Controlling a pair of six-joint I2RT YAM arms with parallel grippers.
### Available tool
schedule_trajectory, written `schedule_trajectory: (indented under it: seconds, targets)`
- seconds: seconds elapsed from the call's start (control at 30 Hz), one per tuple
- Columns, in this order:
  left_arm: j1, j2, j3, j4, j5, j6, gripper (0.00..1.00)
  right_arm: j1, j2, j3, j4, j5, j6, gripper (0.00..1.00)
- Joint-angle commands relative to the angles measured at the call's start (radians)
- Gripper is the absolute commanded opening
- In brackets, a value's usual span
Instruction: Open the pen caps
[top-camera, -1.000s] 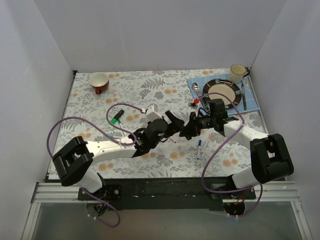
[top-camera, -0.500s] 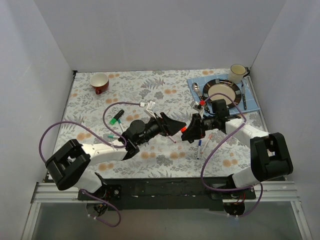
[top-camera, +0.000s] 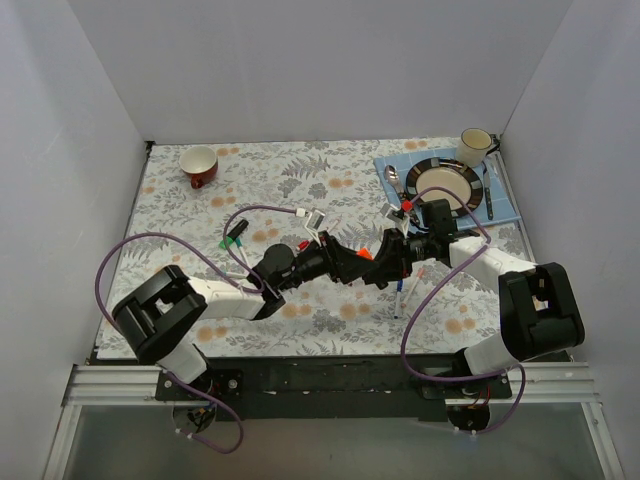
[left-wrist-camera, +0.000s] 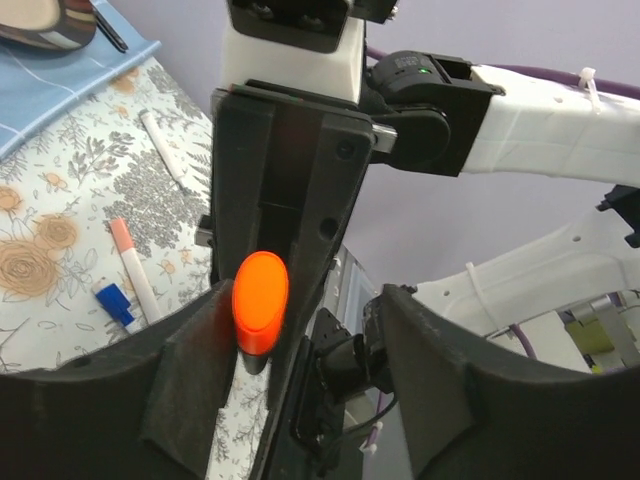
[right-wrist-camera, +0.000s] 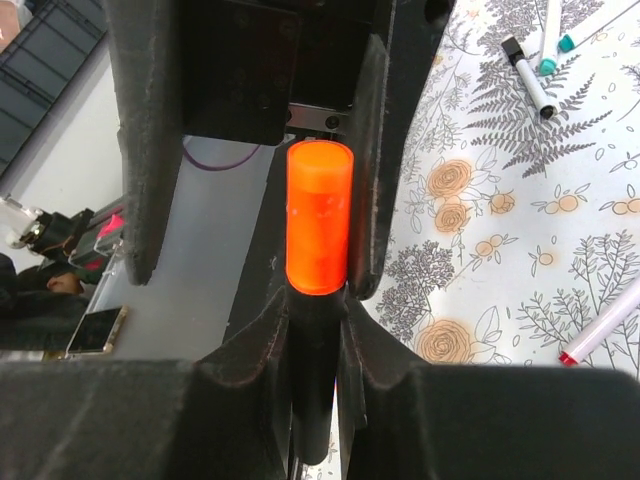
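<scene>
Right fingers: the right gripper (right-wrist-camera: 314, 315) is pinched hard on a thick black-barrelled marker (right-wrist-camera: 312, 400), gripping the barrel just below its cap.
Cap: the short round-ended orange plastic cap (right-wrist-camera: 320, 215) sits on the marker's end, poking straight in between the other arm's fingers.
Left fingers: the left gripper (left-wrist-camera: 305, 310) is spread wide around that cap. One pad (left-wrist-camera: 195, 370) is right beside it and the other is well clear, so nothing is gripped.
Place: the marker is held off the cloth over the middle of the worktop, a shade toward the right edge, with the two grippers nose to nose.
Underneath: a thin white-barrelled pen with a blue end (top-camera: 400, 290) lies on the flowered tablecloth (top-camera: 330, 180), just right of the grippers.
Left side: a green-ended black marker (top-camera: 234, 236) lies toward the left edge.
Far right corner: a dark-rimmed round plate (top-camera: 432, 168) rests on a blue mat (top-camera: 385, 163), with a cream mug (top-camera: 474, 147) beside it.
Far left corner: a red cup (top-camera: 199, 165).
</scene>
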Motion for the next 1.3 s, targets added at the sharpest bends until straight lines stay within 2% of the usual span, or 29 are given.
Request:
schedule_trajectory:
  seconds: [0.0,0.1,0.27,0.3,0.33,0.57,0.73,1.03,1.2,1.27]
  targets:
    - [0.009,0.005,0.016,0.070,0.025,0.014,0.44,0.004,0.002,0.027,0.016,-0.045,0.001,0.01]
    - [0.010,0.014,0.021,0.079,0.011,0.010,0.26,0.004,-0.002,0.027,0.019,-0.042,0.004,0.01]
    - [0.009,0.008,0.004,0.100,-0.033,0.006,0.14,0.004,-0.008,0.025,0.021,-0.030,0.009,0.01]
    - [0.009,-0.003,-0.005,0.105,-0.049,0.015,0.10,0.004,-0.006,0.025,0.022,-0.027,0.010,0.01]
    - [0.009,-0.012,-0.010,0.108,-0.064,0.021,0.00,0.004,-0.005,0.025,0.024,-0.024,0.012,0.01]
    - [0.035,-0.112,-0.042,0.118,-0.156,0.049,0.00,0.004,0.006,0.018,0.030,-0.002,0.027,0.01]
    - [0.165,-0.137,-0.036,0.180,-0.100,-0.026,0.00,0.006,0.024,0.016,0.032,-0.014,0.033,0.01]
    - [0.309,-0.124,0.033,0.229,-0.024,-0.100,0.00,0.018,0.023,0.018,0.030,-0.019,0.033,0.01]
    - [0.362,-0.136,0.062,0.185,0.020,-0.094,0.00,0.018,0.034,0.027,0.019,-0.011,0.026,0.01]
    - [0.382,-0.156,0.073,0.084,0.022,-0.040,0.00,0.018,0.029,0.051,-0.023,0.034,-0.017,0.01]
